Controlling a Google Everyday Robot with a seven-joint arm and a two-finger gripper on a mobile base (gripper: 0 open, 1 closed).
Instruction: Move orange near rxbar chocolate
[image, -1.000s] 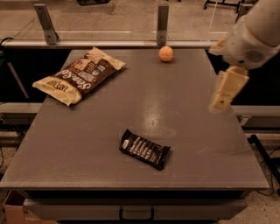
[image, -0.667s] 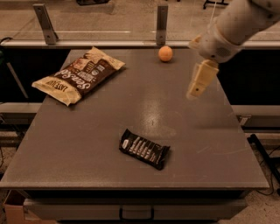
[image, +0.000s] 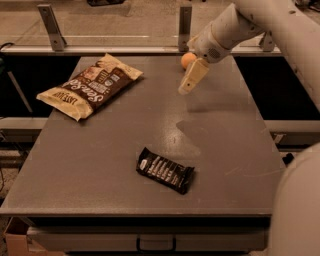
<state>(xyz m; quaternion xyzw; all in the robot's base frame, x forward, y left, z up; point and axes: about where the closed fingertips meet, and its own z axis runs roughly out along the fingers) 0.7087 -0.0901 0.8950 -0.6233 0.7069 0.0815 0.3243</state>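
Chip bag (image: 90, 86), tan-brown, flat on desk (image: 100, 165): far-left of rxbar chocolate (image: 165, 170), well apart.
Rxbar chocolate: black wrapper, flat, lying at an angle.
Orange (image: 187, 60): on desk well beyond rxbar chocolate, slightly right of it.
Tool (image: 192, 79): above desk, beyond rxbar chocolate, slightly right, just nearer than orange. Clenched or released: cannot tell.

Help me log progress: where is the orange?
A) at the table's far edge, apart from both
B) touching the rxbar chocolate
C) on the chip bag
A: the orange sits at the far edge of the table, right by the gripper, with the rxbar chocolate near the front.
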